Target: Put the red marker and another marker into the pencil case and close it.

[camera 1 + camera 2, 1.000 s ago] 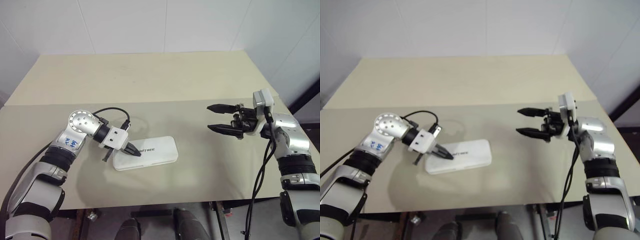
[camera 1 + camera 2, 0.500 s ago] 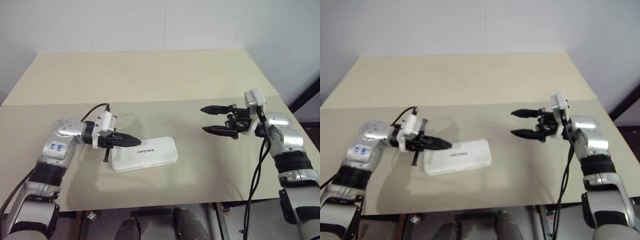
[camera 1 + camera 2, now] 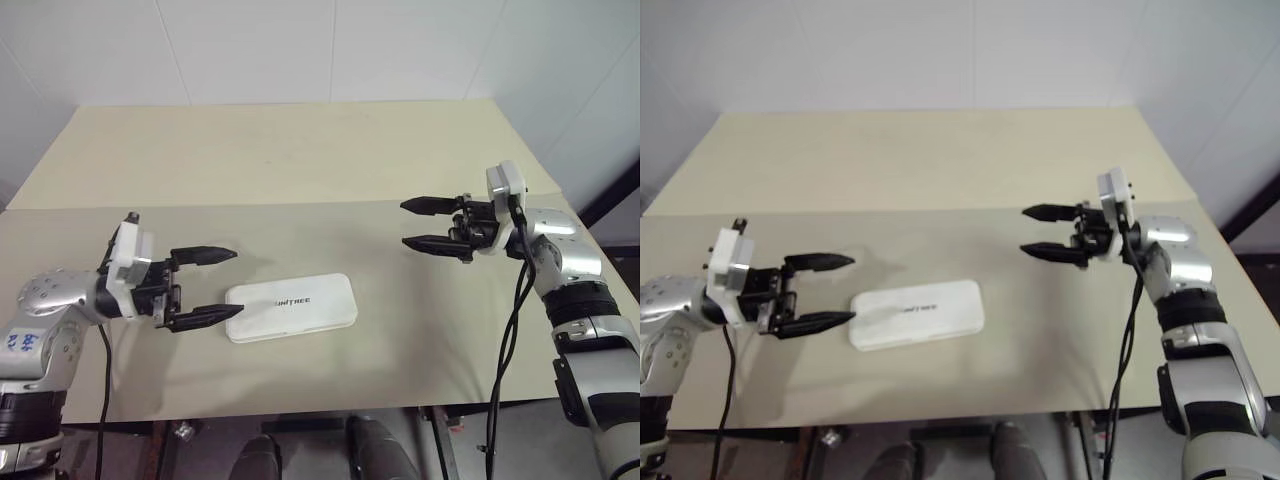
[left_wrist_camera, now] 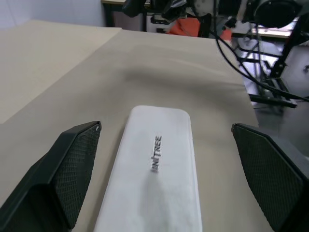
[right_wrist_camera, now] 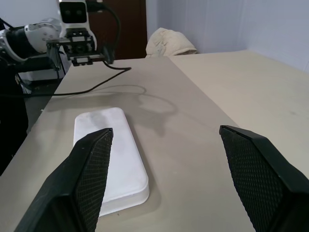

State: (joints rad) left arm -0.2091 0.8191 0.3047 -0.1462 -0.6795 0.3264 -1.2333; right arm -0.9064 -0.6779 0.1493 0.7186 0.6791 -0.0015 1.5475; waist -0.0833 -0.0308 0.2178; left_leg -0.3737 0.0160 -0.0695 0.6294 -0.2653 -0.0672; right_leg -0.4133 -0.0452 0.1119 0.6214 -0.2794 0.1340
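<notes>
The pencil case (image 3: 290,307) lies shut and flat on the counter (image 3: 300,160), lid up with its small dark logo showing, a little toward 7 o'clock from the counter's middle. Bare surface lies all around it: a wide stretch toward 12 o'clock up to the back wall, and open room toward 3 o'clock as far as the right gripper (image 3: 418,224). The front edge of the counter runs near the case at 6 o'clock; a seam crosses the counter from side to side just beyond the case at 12 o'clock.

The left gripper (image 3: 206,286) hovers at the case's 9 o'clock end, level and pointing along it, its fingers (image 4: 72,169) spread wide to either side of that end and clear of it, holding nothing. The right gripper hangs well apart at 2 o'clock from the case, pointing back toward it, fingers (image 5: 89,169) also spread wide and empty.

With the lid shut, whatever is inside the case cannot be seen.
</notes>
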